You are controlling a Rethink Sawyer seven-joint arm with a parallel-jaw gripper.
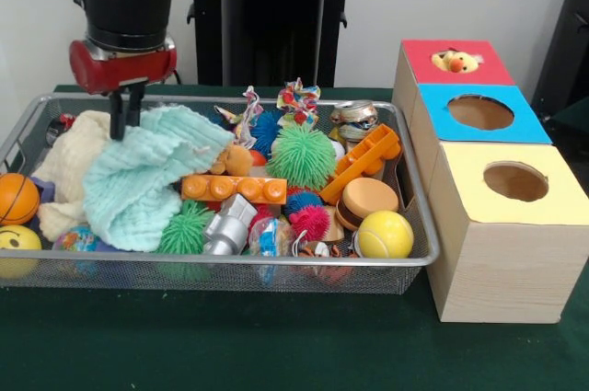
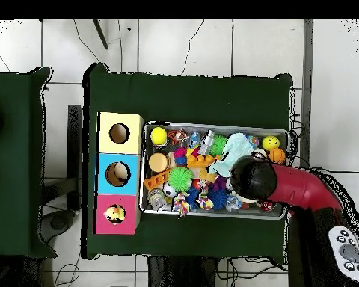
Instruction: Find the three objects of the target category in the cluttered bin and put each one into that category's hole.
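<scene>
The tool hung at one end of the wire bin, its two dark fingers pressed close together and dipping against the upper edge of the mint cloth. Whether a fold was actually pinched between them I could not tell; it looked more like gripping than touching.

Which category was wanted I could not say from the room. The three boxes stood just beside the bin: the red box with a small yellow plush already sitting in its hole, the blue box and the yellow box.

If the soft things were the target, the mint cloth lay draped over a cream plush at that same end. It looked light, limp and bulky, so I judged it would sag and drag its neighbours; a pinch on a raised ridge of a fold seemed the best hold.

The yellow ball and orange ball looked smooth and prone to roll out of a narrow pinch. The green spiky ball would probably squash and give.
</scene>
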